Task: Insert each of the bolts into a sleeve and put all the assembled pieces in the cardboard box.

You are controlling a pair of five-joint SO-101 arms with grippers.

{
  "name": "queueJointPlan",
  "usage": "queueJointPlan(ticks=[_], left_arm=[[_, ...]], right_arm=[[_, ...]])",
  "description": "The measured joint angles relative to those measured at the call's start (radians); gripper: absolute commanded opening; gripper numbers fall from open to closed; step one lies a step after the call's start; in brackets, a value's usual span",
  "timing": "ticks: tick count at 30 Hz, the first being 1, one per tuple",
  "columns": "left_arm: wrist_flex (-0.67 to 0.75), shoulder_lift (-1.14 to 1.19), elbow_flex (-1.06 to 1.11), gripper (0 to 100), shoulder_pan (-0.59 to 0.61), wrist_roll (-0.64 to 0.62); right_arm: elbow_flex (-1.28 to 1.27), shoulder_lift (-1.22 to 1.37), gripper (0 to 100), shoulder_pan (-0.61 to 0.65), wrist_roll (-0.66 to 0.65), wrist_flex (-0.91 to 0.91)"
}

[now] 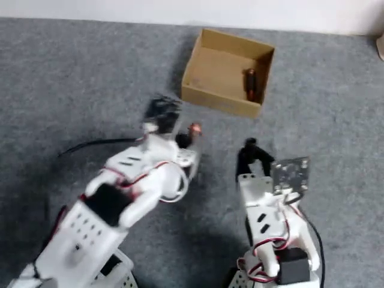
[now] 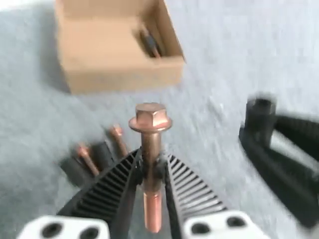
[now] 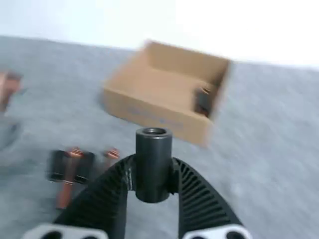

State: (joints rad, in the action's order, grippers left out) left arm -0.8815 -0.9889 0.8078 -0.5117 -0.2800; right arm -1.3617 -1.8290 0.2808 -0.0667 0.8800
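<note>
My left gripper (image 2: 152, 162) is shut on the shank of a copper bolt (image 2: 150, 144), whose hex head points toward the cardboard box (image 2: 114, 64). In the high view this bolt (image 1: 193, 129) hangs over the carpet in front of the box (image 1: 207, 96). My right gripper (image 3: 152, 172) is shut on an upright black sleeve (image 3: 153, 159), seen from above as the sleeve (image 1: 249, 144) to the right of the bolt. They are apart. One assembled piece (image 1: 250, 85) lies inside the box. Two sleeves and two bolts lie on the carpet.
Grey carpet covers the table. The box stands at the back middle, open side up. The loose sleeves (image 2: 94, 159) and bolts (image 2: 117, 137) lie near the left arm's front. Open carpet stretches to the far left and the far right.
</note>
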Motion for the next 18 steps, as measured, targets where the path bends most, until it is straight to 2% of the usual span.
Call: queueJointPlan(ticks=[2,5,9,14,18], left_arm=[[0.052,-0.071,0.054,0,0.037,-0.02],[0.14,-0.176,0.137,0,0.075,-0.12],[0.31,-0.316,0.27,0,0.114,-0.209],[0.588,-0.463,0.479,0,0.08,-0.215],[0.736,-0.497,0.585,0,-0.005,-0.129]], right_arm=[[-0.04,0.0,0.5,0.057,0.0,-0.055],[-0.109,0.0,0.5,0.121,0.0,-0.129],[-0.169,0.0,0.5,0.147,0.0,-0.17],[-0.176,0.0,0.5,0.155,0.0,-0.172],[-0.176,0.0,0.5,0.155,0.0,-0.172]])
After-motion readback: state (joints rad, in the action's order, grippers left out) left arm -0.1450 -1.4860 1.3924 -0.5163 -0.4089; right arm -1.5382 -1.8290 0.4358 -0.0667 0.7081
